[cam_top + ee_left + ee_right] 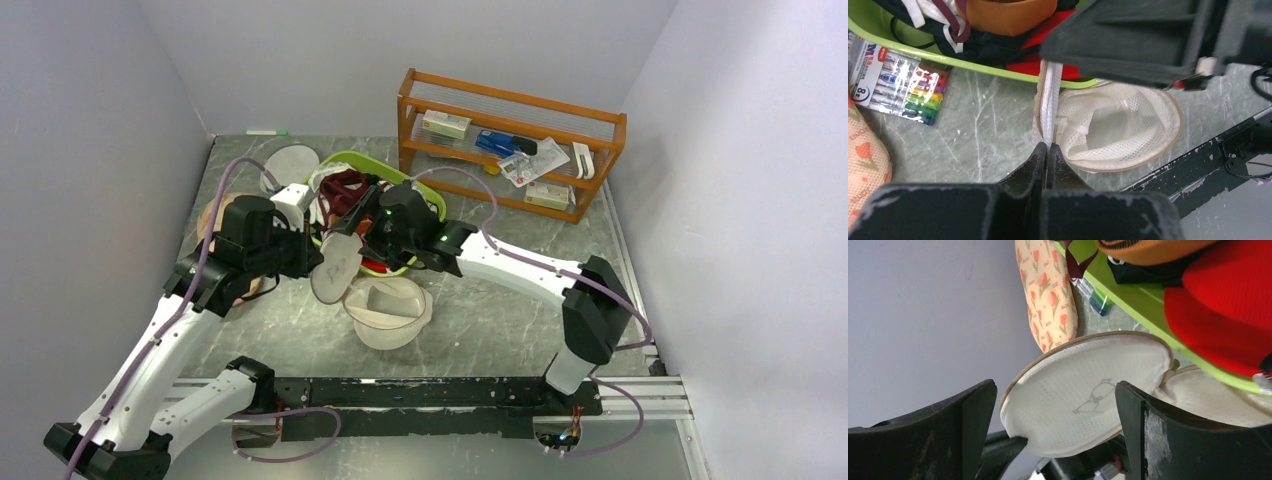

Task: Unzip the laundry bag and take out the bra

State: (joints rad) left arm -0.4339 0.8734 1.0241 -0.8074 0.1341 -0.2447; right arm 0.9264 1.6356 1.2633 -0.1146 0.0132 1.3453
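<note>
laundry bag [388, 312]: on the surface just in front of the green basin [432, 196], unzipped, mouth up, white mesh inside showing
lid [1088, 390]: tipped up on edge at the bag's left side, squiggle mark [1094, 396] facing the right wrist camera
left fingers [1046, 150]: pinched shut on the lid's rim at the zip seam
right fingers [365, 230]: spread wide, gripping nothing, over the basin's front rim and aimed at the lid face
bra [345, 188]: dark maroon, in the basin on top of the clothes pile, outside the bag, thin strap hanging near the orange-brown cup [1008, 12]
red garment [1223, 305]: in the basin against its near edge, beside the bag
marker pack [898, 85]: flat on the surface, just left of the basin
floral mitt [1048, 295]: on the surface left of the lid
wooden rack [510, 150]: back right, well apart from both arms
</note>
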